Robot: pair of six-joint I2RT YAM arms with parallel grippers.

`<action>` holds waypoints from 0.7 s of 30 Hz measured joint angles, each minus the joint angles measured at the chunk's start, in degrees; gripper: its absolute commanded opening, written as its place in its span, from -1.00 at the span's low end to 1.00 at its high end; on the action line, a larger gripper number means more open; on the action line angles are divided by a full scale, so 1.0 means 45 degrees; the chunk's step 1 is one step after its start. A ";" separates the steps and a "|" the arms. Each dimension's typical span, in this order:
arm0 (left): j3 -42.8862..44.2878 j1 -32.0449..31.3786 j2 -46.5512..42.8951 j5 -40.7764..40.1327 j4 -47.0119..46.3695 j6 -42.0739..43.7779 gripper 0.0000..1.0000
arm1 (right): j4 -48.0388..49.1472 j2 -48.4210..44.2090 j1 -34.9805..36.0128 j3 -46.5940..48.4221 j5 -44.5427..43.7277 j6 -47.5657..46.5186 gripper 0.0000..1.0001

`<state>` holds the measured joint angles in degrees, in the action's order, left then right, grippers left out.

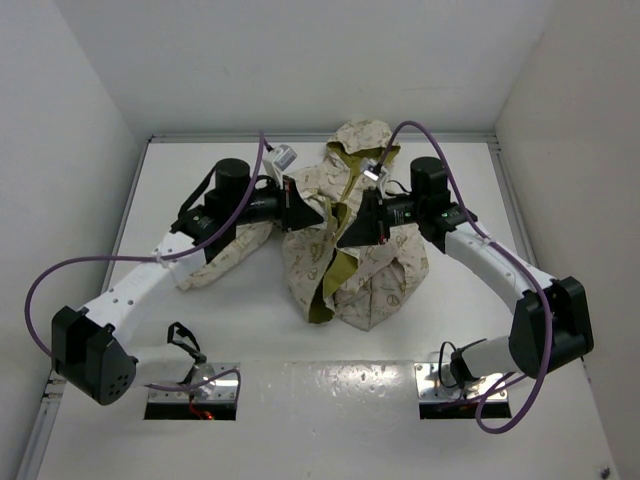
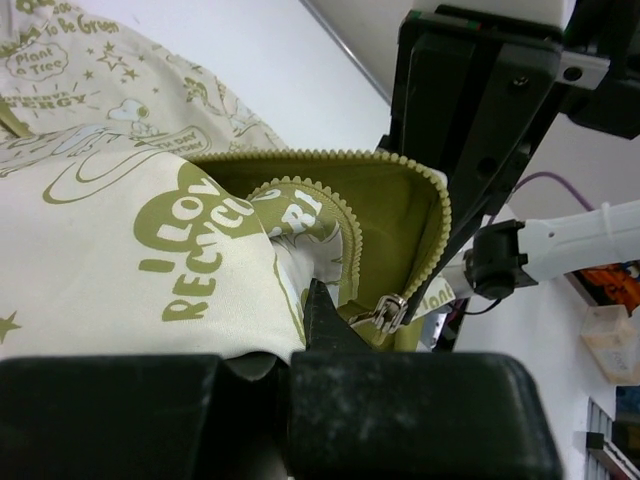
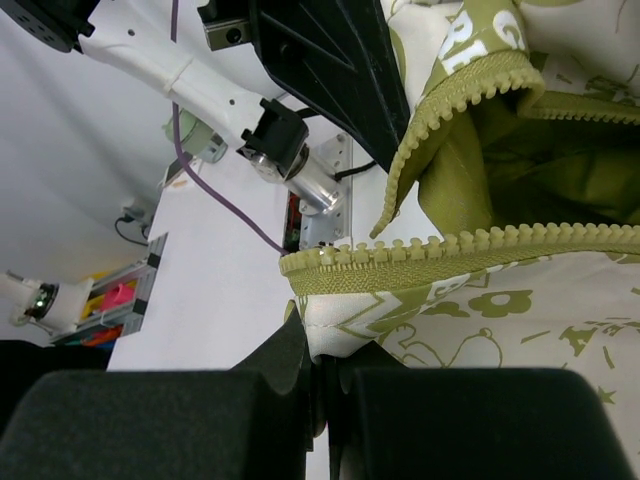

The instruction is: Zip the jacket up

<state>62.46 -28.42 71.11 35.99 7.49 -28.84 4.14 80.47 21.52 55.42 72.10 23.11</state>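
The jacket lies bunched mid-worktop, zipper open. Left gripper pinches jacket fabric, apparently beside the slider. Right gripper pinches the jacket edge below the zipper.

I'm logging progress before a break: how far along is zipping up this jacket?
Done: none of the zipping yet. In hand: the left gripper and right gripper each have jaws shut on fabric of the jacket near the zipper's end. Not yet done: the teeth gape apart, olive lining showing, so the whole pull is ahead.
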 measured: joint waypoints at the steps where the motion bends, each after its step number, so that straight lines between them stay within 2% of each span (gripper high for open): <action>1: 0.0000 0.0000 -0.0010 -0.0024 0.0117 0.0126 -1.00 | 0.0005 0.0000 0.0000 0.0000 0.0005 0.0010 -1.00; 21: 0.0180 -0.0097 -0.0296 -0.0151 0.0903 0.0869 -1.00 | 0.0097 0.0000 -0.0092 -0.0073 -0.0015 0.0243 -1.00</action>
<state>63.26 -28.86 69.78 35.31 11.55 -24.93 4.58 80.47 21.10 55.09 72.03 24.21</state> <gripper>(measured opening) 0.023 0.009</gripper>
